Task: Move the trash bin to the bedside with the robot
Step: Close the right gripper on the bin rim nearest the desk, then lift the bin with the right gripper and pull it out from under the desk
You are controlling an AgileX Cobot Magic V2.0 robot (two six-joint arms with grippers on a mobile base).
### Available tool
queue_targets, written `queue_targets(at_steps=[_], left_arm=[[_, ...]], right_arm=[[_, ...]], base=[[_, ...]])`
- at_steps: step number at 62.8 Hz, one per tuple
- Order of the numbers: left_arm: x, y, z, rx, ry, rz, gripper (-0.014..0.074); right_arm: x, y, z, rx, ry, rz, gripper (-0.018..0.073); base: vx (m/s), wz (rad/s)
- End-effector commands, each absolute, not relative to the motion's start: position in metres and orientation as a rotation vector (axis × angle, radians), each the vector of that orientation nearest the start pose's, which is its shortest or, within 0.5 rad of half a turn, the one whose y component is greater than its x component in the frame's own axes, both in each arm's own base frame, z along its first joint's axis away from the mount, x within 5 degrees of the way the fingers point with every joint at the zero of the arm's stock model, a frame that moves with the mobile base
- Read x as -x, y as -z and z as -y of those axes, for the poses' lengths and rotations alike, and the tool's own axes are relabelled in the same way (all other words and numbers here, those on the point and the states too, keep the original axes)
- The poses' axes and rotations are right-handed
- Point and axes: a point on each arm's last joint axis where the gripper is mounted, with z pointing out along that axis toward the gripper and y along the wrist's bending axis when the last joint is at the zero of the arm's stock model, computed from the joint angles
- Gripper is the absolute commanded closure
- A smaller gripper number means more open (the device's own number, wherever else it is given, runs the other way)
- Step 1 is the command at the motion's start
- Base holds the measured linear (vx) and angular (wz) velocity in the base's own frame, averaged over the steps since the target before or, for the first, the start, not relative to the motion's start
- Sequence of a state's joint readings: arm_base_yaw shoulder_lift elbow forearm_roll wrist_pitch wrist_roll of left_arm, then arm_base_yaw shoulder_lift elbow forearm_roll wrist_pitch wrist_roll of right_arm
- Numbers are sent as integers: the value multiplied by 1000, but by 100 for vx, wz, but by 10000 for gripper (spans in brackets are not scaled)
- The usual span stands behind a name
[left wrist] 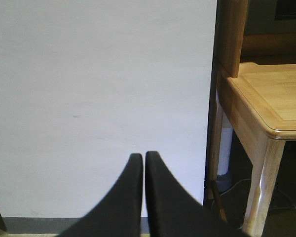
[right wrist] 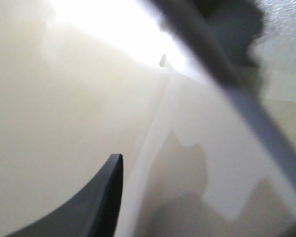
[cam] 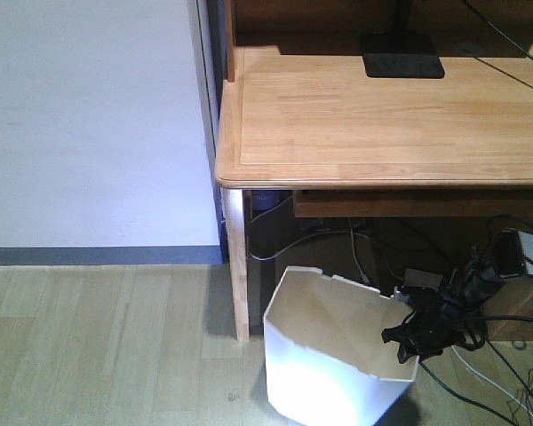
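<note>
Exterior front-facing view put the trash bin (cam: 324, 355) on the floor (cam: 89, 337) at the near side, just right of the desk (cam: 382, 115)'s left front leg and below its front edge. No bed showed in any view.

I judged the bin light and thin-walled, its white plastic likely to flex and be slick to the touch. The notched rim looked like the sensible place to take hold, pinching the wall from both sides. Dragged by one edge, it might tip or twist.

My right gripper (cam: 410, 342) sat at the bin's right rim, the arm reaching in low from the right amid trailing cables (cam: 480, 293). In the right wrist view one black finger (right wrist: 101, 197) lay inside, close to the pale inner wall. Its partner was out of sight, so I could not tell whether I was clamped on the rim.

My left gripper (left wrist: 142, 157) was pressed closed on nothing, held up and aimed at the white wall (left wrist: 89, 98) left of the desk.
</note>
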State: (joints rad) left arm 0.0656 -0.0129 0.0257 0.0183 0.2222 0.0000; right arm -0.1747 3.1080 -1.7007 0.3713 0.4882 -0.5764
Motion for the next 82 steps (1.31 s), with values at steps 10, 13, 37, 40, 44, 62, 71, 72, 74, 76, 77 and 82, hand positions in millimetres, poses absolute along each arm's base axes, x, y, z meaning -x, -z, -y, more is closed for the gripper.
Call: queue_targets(at_steps=[10,13,37,40,44,62,71,72,74,76,77,82], left_arm=[[-56,-186,-4,45,-63,-1653,603],[-56,-186,-4,45,-63,-1653,603],[-56,-186,-4,45,-63,-1653,603],[-56,-186,-4,45,-63,-1653,603],[-56,-186,-4,45,-63,-1653,603],[-56,-186,-4,45,-63,-1653,603],[-56,-186,-4,45,-63,-1653,603],[-56,-186,-4,45,-63,-1653,603],[-56,-186,-4,45,-63,-1653,603],[-56,-186,-4,45,-63,-1653,603],[-56,-186,-4,45,-63,-1653,603],[-56,-186,-4,45,-63,-1653,603]], right_arm=[[-375,192,56,61,-410,-3125,568],[-378,186,57,78,-397,-3098,567],[-369,154,58,182,-302,-3034,566],[-368,150,57,220,-297,-3029,566],[-364,145,57,250,-303,-3027,566],[-357,122,39,376,-580,-2953,566],[-357,99,26,408,-790,-2840,566],[-357,97,25,410,-806,-2828,566],[-356,91,22,418,-843,-2805,566],[-356,86,21,412,-857,-2789,566],[-356,84,21,411,-863,-2783,566],[-352,72,18,415,-891,-2762,566]], base=[[0,0],[0,0],[0,0],[0,0],[0,0],[0,0],[0,0],[0,0],[0,0],[0,0],[0,0],[0,0]])
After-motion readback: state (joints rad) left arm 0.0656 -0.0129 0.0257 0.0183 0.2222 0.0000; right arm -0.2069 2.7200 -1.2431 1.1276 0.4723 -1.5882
